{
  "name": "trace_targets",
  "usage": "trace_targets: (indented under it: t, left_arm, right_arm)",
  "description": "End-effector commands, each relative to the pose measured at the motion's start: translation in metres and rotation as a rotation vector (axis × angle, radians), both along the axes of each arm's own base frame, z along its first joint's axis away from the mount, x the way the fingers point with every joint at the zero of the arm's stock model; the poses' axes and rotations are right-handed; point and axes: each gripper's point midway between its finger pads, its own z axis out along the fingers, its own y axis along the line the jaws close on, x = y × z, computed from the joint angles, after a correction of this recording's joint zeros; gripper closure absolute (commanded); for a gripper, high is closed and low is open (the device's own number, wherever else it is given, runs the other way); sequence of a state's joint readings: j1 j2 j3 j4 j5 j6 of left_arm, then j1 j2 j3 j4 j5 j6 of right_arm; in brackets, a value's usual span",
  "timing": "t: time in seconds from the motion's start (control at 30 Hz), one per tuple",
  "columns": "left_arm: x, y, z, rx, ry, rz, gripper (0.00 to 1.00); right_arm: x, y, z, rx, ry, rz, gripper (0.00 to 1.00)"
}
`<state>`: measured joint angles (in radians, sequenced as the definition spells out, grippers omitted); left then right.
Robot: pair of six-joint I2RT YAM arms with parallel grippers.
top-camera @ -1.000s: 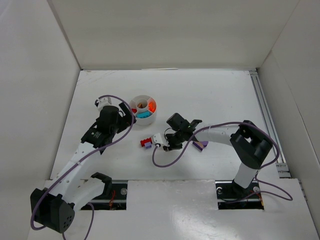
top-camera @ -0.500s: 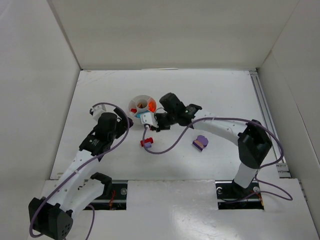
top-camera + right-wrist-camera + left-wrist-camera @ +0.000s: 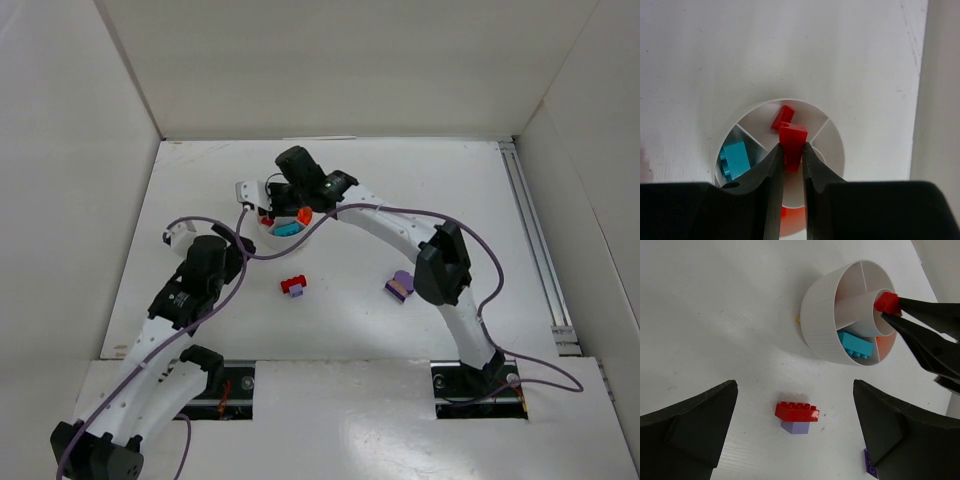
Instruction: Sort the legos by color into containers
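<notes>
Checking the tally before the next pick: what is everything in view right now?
Divided dish: one, white, on the table beyond the arms.
Held brick: one, red, above the dish.
Loose brick: one, red, in a dish compartment.
Teal brick: one, teal, in another compartment.
Orange bricks: count unclear, orange, in a third compartment.
Stacked pair: one, red on purple, on the table nearer than the dish.
Purple-and-tan piece: one, right of the pair.
Table: one, white.
Left gripper: black, open, left of the pair.
Right gripper: black, shut on the held brick.
</notes>
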<state>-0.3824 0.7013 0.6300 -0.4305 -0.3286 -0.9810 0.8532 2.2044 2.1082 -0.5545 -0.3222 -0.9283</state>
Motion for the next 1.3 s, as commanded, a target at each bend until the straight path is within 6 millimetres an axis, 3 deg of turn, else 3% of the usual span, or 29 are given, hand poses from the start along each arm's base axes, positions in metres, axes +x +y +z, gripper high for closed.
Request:
trace_targets:
  t: [0.0, 0.03, 0.07, 0.37, 0.47, 0.53, 0.6, 0.73, 0.93, 1.03, 1.17, 1.27]
  left_arm:
    - [0.000, 0.002, 0.007, -0.013, -0.025, 0.022, 0.00]
    - [-0.001, 0.001, 0.007, -0.010, -0.022, 0.007, 0.00]
    - [-0.001, 0.001, 0.007, -0.010, -0.022, 0.007, 0.00]
    - [-0.002, -0.006, -0.010, -0.002, 0.025, -0.035, 0.00]
    - [-0.001, -0.010, -0.013, -0.004, 0.027, -0.058, 0.00]
    - [-0.001, -0.012, -0.015, -0.003, 0.026, -0.071, 0.00]
    - [0.000, -0.015, -0.013, -0.009, 0.020, -0.091, 0.00]
    - [-0.001, -0.017, -0.014, -0.006, 0.022, -0.105, 0.00]
    - [-0.004, -0.034, -0.018, -0.048, 0.014, -0.199, 0.00]
    - [-0.009, -0.041, -0.026, -0.052, 0.031, -0.261, 0.00]
    - [-0.016, -0.053, -0.038, -0.073, 0.043, -0.339, 0.03]
    - [-0.021, -0.062, -0.051, -0.103, 0.050, -0.388, 0.06]
  right_arm:
    - [0.000, 0.008, 0.024, 0.031, -0.012, -0.011, 0.82]
    - [0.001, 0.009, 0.016, 0.021, -0.003, -0.011, 0.82]
    - [-0.002, 0.014, 0.022, 0.038, -0.008, -0.007, 0.81]
    - [0.008, 0.022, -0.001, 0.023, -0.001, -0.027, 0.76]
    - [0.012, 0.023, 0.005, 0.031, -0.017, -0.038, 0.73]
    - [0.014, 0.026, -0.003, 0.024, -0.012, -0.039, 0.73]
    - [0.012, 0.032, 0.000, 0.036, -0.012, -0.034, 0.70]
    - [0.013, 0.031, 0.000, 0.033, -0.017, -0.043, 0.53]
    - [0.006, 0.029, 0.025, 0.061, -0.046, -0.041, 0.45]
    - [0.008, 0.018, 0.053, 0.102, -0.099, -0.085, 0.42]
    - [0.005, -0.012, 0.093, 0.171, -0.176, -0.188, 0.39]
    - [0.001, -0.052, 0.116, 0.229, -0.196, -0.240, 0.35]
